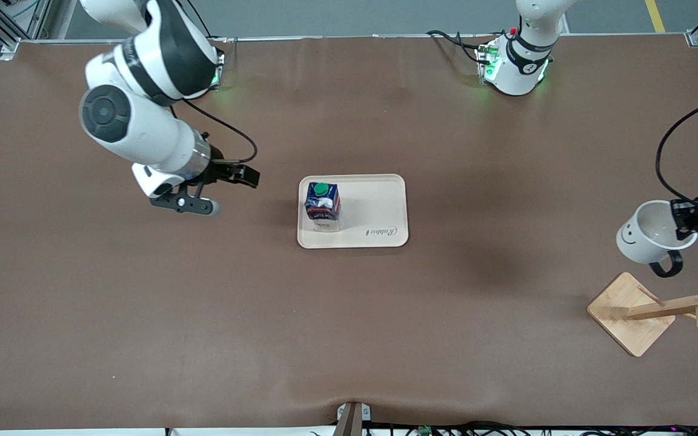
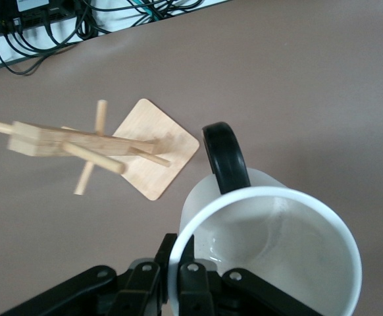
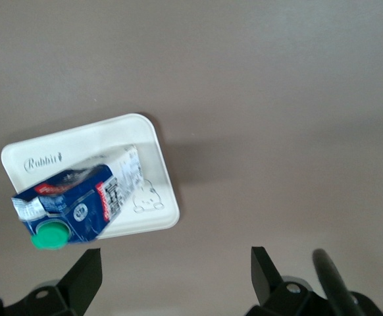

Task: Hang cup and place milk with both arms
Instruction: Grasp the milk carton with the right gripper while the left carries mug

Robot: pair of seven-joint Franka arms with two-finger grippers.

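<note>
Presently held: the cup (image 1: 652,233), rim pinched in my left gripper (image 1: 688,224), tilted, black handle (image 2: 226,157) hanging down toward the wooden rack (image 1: 658,309) just below. Rack pegs (image 2: 93,161) angle upward; the loop must meet one. Milk (image 1: 322,207) stands on the tray (image 1: 385,212). Right gripper (image 1: 219,191), spread and empty, is moving high above the table.
</note>
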